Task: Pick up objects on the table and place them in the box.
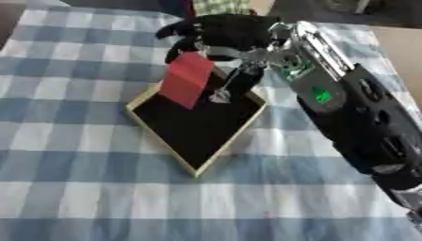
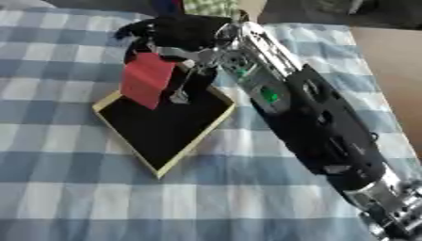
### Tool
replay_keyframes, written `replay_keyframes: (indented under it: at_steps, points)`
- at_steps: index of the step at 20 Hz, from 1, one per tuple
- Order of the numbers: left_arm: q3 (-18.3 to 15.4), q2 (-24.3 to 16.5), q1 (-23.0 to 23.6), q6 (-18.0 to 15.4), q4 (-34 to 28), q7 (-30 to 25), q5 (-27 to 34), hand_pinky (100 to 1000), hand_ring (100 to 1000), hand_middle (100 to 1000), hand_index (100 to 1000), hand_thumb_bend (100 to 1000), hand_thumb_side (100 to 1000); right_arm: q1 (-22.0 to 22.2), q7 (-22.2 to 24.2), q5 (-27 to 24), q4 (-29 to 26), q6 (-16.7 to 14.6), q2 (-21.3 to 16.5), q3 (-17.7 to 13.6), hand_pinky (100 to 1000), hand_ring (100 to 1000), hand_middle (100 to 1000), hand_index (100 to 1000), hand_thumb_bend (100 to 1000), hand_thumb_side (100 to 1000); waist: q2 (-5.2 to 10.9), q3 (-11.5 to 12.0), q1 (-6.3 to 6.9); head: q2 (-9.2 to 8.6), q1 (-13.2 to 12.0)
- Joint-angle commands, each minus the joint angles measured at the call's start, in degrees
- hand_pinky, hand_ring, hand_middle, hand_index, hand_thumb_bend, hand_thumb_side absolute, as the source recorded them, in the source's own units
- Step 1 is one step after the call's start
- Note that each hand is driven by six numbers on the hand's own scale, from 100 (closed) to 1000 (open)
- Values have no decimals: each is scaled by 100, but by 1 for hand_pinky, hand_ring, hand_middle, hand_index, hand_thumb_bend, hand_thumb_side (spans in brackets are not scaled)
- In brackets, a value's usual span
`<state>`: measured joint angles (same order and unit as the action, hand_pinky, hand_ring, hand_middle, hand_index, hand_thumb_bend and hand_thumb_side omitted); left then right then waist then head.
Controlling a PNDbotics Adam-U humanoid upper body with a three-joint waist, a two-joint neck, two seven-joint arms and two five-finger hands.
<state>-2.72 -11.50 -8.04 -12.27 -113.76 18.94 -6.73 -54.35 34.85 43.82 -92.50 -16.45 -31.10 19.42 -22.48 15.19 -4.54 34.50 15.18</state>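
A red block [image 1: 188, 80] hangs tilted from my right hand [image 1: 223, 32], whose fingers are curled on its top edge. It is held over the far corner of the box [image 1: 145, 116], a shallow tray with a black floor and a pale wooden rim, turned like a diamond on the checked cloth. The hand's own silvery thumb tip reaches down beside the block. My right arm [image 1: 354, 113] reaches in from the lower right. The left hand shows in neither view.
A blue and white checked cloth [image 1: 74, 155] covers the table. At the far edge stands a person in a checked garment [image 1: 221, 6]. A bare brown surface [image 1: 402, 47] lies beyond the cloth at the right.
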Motion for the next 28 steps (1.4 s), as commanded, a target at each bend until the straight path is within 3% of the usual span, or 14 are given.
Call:
replay_keyframes:
  at_steps: [1,2,4,7,15,18,22,23,24,28]
  points:
    - [2,-59,-35,-2,-83,-17,-15,710,612,581,638,100,760,-64,-17,-58,-4,-7,-97,-73,982,1000,1000,1000,359,100,100,8,29,-80,-22]
    - [1,-57,-36,1,-83,-16,-14,710,612,581,638,100,760,-63,-5,-73,1,-21,-97,-72,984,1000,1000,1000,361,100,99,8,27,-79,-24]
    - [2,-53,-33,6,-83,-19,-16,710,612,581,637,100,761,-52,-58,-126,-25,-54,-99,-82,995,1000,1000,888,373,100,96,6,22,-82,-34]
    - [2,-50,-38,12,-83,-26,-19,710,613,581,637,100,762,-26,-130,-295,7,-103,-88,-94,1000,1000,1000,1000,365,100,93,8,12,-98,-39]
    - [0,-42,-36,23,-83,-28,-26,710,613,580,637,100,764,-23,-13,-196,43,-267,-124,-111,999,1000,1000,1000,353,100,77,19,1,-94,-53]
    - [3,-43,-31,27,-83,-32,-25,710,613,580,637,100,764,-29,-203,-152,-71,-151,-136,-177,992,1000,1000,998,355,100,79,14,2,-89,-65]
    - [2,-46,-25,47,-83,-46,-27,710,613,580,637,100,765,-30,-531,-72,-331,71,-191,-364,962,990,1000,856,251,100,94,1,13,-72,-70]
    - [-4,-51,-24,50,-83,-42,-32,710,613,580,637,100,764,-23,-640,-46,-394,158,-216,-424,954,967,981,846,179,100,101,-1,16,-63,-69]
    - [-7,-54,-22,48,-83,-36,-33,710,613,580,637,100,763,-12,-757,-18,-456,251,-250,-509,950,957,966,844,227,100,112,-6,21,-53,-72]
    - [-15,-62,-13,44,-83,-24,-20,710,614,581,637,100,761,95,-1254,-64,-596,665,-386,-936,910,910,914,843,105,100,155,-31,38,0,-122]
